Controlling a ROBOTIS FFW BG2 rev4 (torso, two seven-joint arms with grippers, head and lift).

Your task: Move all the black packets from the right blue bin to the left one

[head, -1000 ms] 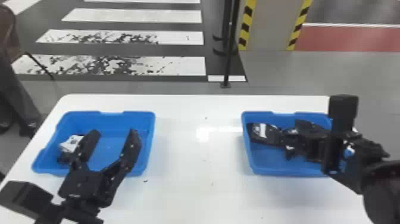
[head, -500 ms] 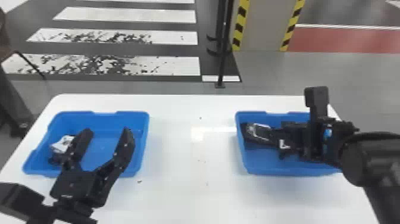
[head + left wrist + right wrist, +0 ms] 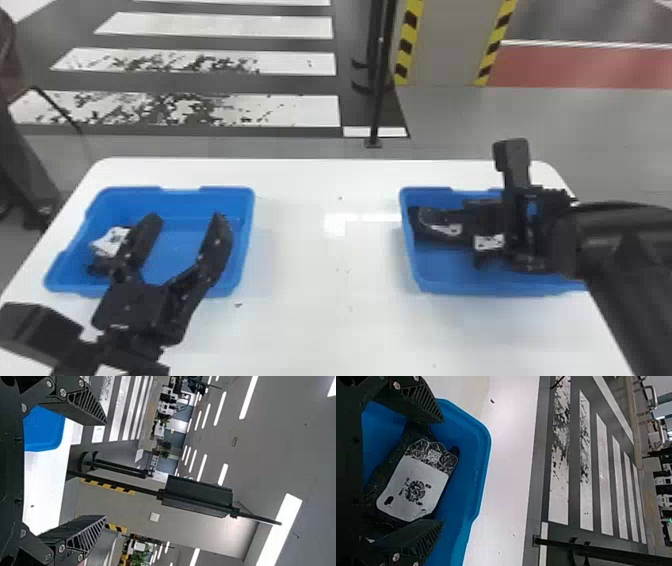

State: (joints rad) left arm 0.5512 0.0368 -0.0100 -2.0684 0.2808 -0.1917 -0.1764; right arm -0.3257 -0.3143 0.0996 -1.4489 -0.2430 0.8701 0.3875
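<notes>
Left side of the desk (image 3: 320,310): left blue bin (image 3: 175,250), with a small dark item bearing a white label (image 3: 110,241) lying against its left part. Probably one packet already delivered; whether more lie under it, cannot tell. The left end effector (image 3: 187,218) hangs over the near part of this bin, spread wide, nothing between its fingers. Looks idle, no part in the present step.

Middle: bare white desktop between the two bins, the stretch any packet must cross.

Right side: right blue bin (image 3: 440,275), black packets inside. One dark packet (image 3: 425,225) lies near that bin's left wall. The right arm comes in from the right, its end effector (image 3: 441,471) down at the bin, fingers well apart. Past them, in the right wrist view, a black packet with a big white label (image 3: 415,490), label facing the camera. No grip on it that can be made out. Exact count of packets: cannot tell, the arm covers part of the pile.

Step in hand, by judgement: lining up a pick in the right bin. Next move calls for settling lower around one packet, closing firmly, then lifting above the wall before swinging left. Risk: neighbours overlap, so two could come up together, or the slick wrapping could slip.
</notes>
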